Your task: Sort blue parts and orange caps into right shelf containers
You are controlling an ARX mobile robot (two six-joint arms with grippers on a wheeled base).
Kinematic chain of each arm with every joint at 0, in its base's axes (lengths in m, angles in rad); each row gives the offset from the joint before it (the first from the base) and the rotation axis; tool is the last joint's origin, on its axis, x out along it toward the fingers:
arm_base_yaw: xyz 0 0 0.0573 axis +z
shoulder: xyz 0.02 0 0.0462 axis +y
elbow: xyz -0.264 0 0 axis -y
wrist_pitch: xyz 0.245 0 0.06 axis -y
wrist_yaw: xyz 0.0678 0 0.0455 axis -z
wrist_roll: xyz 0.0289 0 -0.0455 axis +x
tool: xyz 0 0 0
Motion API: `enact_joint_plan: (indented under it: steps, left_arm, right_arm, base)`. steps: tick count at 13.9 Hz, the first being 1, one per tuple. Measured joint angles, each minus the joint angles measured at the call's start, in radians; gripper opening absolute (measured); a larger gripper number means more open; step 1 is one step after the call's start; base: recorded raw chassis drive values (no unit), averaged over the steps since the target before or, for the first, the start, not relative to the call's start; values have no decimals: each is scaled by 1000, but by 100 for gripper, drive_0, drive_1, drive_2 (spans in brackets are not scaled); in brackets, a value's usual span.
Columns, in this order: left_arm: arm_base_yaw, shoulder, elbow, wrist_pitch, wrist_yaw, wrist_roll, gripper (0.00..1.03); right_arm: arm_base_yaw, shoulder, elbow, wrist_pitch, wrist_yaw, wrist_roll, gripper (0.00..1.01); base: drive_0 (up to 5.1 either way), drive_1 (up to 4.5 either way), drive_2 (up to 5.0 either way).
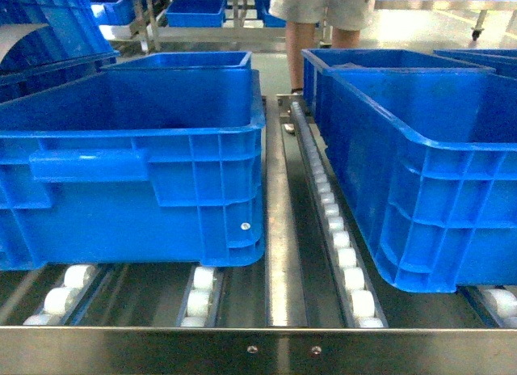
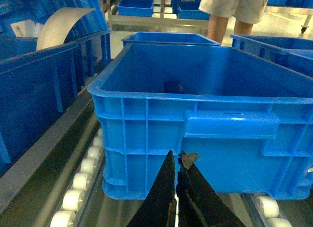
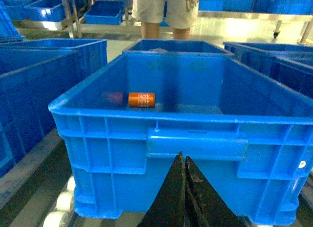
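Two right shelf containers, big blue crates, stand on the shelf (image 1: 284, 229) of steel rails and white rollers (image 1: 346, 258): one on the left (image 1: 202, 141), one on the right (image 1: 420, 173). No gripper shows in the head view. My left gripper (image 2: 178, 156) is shut with nothing in it, low before a crate's front wall (image 2: 146, 124); a small dark object (image 2: 174, 86) lies inside, too dim to name. My right gripper (image 3: 184, 156) is shut and empty below another crate's handle ledge (image 3: 195, 144). An orange cap (image 3: 141, 100) lies on that crate's floor. No blue part is clearly visible.
A person in shorts (image 1: 323, 19) stands behind the shelf. More blue crates sit behind both containers (image 1: 182, 61) and on the left (image 1: 48, 35). A curved white sheet (image 2: 61, 24) rises from the crate at the left. The steel front rail (image 1: 258, 347) runs along the near edge.
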Motion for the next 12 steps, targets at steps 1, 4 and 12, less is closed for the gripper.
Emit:
enact_joint_plan:
  steps: [1,4,12]
  left_arm:
    - [0,-63,-8,-36,0,0,2]
    - [0,-248,-35,-189,0,0,2]
    - [0,-613,-35,-518,0,0,2]
  right_arm:
    - [0,-64,-3,-33,0,0,1]
    - [0,-236,-32,-183,0,0,1]
    - [0,-603,-34,-520,0,0,1]
  base:
    - [0,0,0]
    - [0,0,0]
    - [0,0,0]
